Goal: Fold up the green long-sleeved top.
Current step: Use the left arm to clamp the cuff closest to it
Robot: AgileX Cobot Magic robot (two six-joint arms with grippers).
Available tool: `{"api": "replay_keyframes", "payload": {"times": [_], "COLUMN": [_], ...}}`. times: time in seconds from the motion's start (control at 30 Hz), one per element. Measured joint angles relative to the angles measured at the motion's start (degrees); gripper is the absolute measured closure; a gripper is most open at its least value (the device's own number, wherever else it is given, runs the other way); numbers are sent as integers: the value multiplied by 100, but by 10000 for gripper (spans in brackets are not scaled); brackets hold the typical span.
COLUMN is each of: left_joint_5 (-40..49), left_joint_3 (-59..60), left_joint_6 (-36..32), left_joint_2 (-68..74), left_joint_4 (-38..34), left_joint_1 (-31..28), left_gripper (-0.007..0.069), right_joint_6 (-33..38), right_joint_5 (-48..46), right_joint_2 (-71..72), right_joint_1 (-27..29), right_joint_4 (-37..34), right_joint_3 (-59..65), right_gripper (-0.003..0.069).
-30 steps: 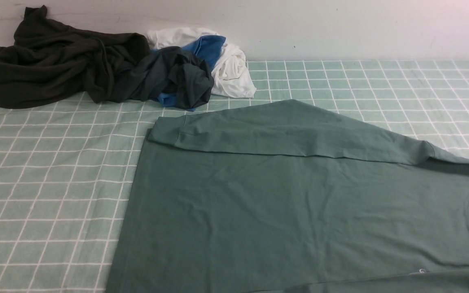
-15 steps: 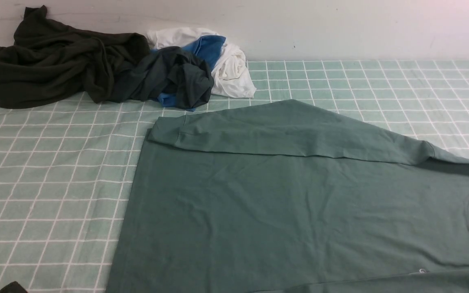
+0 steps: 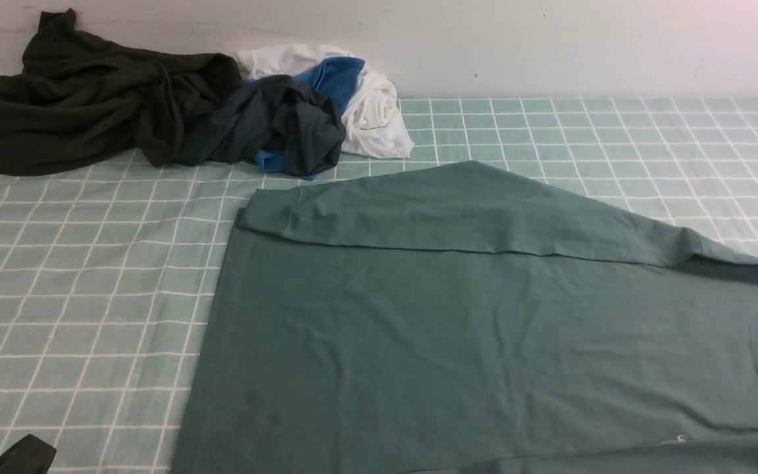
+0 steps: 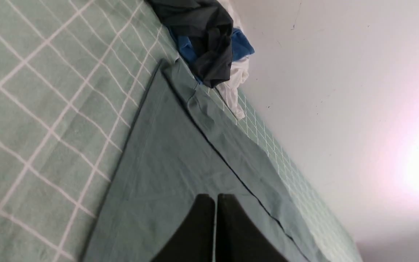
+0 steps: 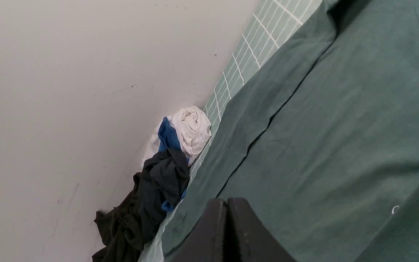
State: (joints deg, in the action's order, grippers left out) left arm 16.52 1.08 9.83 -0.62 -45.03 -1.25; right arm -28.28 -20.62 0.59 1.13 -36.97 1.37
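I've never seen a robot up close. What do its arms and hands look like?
The left hand and right hand are dark, nearly black, each with two slim fingers that widen away from the tips. I see no cables or markings. The arms themselves are outside these pictures.

Bright, even front view; white glare in left wrist view; both pincers blurred.

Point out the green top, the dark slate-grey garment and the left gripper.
green top point(image 3: 418, 329): front view, on the body
slate-grey garment point(image 3: 310, 125): front view, on its bunched right end
left gripper point(image 4: 215, 202): left wrist view, between its fingertips
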Motion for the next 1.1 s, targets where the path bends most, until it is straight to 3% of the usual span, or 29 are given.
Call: {"api": "replay_keyframes", "payload": {"times": [0.13,0.23,0.37,0.4,0.53,0.67,0.8,0.97,1.1], "left_joint_5": [234,691,1507,2133,3275,4025,4291,4062,3627], "left_joint_3": [-686,-1500,-2429,-2990,-4070,-4821,-4788,-4417,-4331], "left_joint_6": [-1373,-2193,-2408,-2461,-2507,-2519,-2535,-2540,-2541], "left_joint_2": [17,550,1706,2422,3784,5099,6085,7196,7964], "left_joint_4": [96,697,1767,2358,3327,3923,4020,4020,4044], "left_joint_1": [0,0,0,0,96,998,2236,3192,3501], "left_gripper": [627,627,627,627,627,627,596,487,362], "right_joint_6": [856,1600,2267,2613,3363,3861,3999,4025,4025], "right_joint_5": [53,-32,-224,-500,-1452,-3118,-4683,-5032,-5068], "right_joint_2": [0,-79,-803,-1349,-2522,-3828,-4648,-4938,-4932], "right_joint_1": [0,0,0,0,0,-266,-1067,-1753,-1880], "right_joint_4": [140,428,1007,1378,2002,2199,2227,2440,2485], "right_joint_3": [-7,-298,-1052,-1651,-2787,-4101,-4514,-4336,-4194], "right_gripper": [673,673,673,673,673,673,673,673,673]}}
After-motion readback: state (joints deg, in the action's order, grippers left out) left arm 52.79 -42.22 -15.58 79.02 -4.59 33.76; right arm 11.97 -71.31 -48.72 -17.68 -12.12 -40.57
